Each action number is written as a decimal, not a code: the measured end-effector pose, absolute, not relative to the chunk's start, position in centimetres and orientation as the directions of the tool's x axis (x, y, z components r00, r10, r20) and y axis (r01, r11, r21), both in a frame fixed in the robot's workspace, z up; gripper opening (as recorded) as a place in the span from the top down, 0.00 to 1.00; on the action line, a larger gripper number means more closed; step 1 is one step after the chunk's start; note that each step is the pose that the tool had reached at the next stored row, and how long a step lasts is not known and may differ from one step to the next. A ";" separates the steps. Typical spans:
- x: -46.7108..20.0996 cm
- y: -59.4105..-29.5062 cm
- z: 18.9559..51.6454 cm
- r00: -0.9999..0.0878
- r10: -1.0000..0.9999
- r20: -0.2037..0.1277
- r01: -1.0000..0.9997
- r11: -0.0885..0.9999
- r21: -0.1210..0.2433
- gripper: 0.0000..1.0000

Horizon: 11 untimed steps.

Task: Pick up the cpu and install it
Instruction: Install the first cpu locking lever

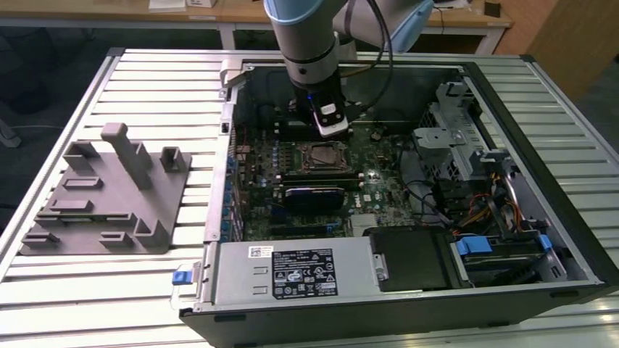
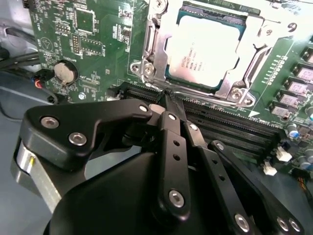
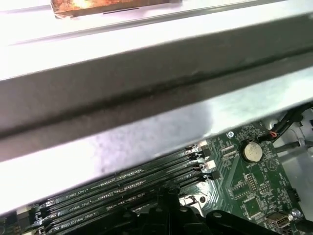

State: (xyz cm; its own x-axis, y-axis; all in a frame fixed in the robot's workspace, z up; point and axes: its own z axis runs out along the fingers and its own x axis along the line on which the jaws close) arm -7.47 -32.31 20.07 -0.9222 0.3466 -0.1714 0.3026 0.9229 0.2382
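The cpu (image 2: 204,45), a square chip with a silvery-white top, lies flat in the motherboard socket (image 2: 151,54) under the socket's metal frame. In the exterior view the cpu (image 1: 320,156) sits mid-board inside the open computer case. My gripper (image 2: 167,98) hangs just beside the socket's edge, over the memory slots (image 2: 230,129). Its black fingers (image 2: 172,142) are pressed together with nothing between them. In the exterior view the gripper (image 1: 332,132) stands just behind the socket. The first wrist view shows the gripper (image 3: 168,208) above the memory slots (image 3: 127,188).
A grey fixture (image 1: 106,196) rests on the slatted table at the exterior view's left. The case holds a power supply (image 1: 290,272) in front, a drive cage (image 1: 454,138) and cables at the right. A coin battery (image 2: 65,72) sits beside the socket. The case wall (image 3: 146,83) rises close by.
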 end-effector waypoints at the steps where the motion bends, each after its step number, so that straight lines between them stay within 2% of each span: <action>1: -7.5 -32.3 20.3 -0.922 0.347 -0.171 0.303 0.923 0.238 0.89; 11: -7.5 -32.3 20.9 -0.922 0.347 -0.172 0.303 0.923 0.238 0.89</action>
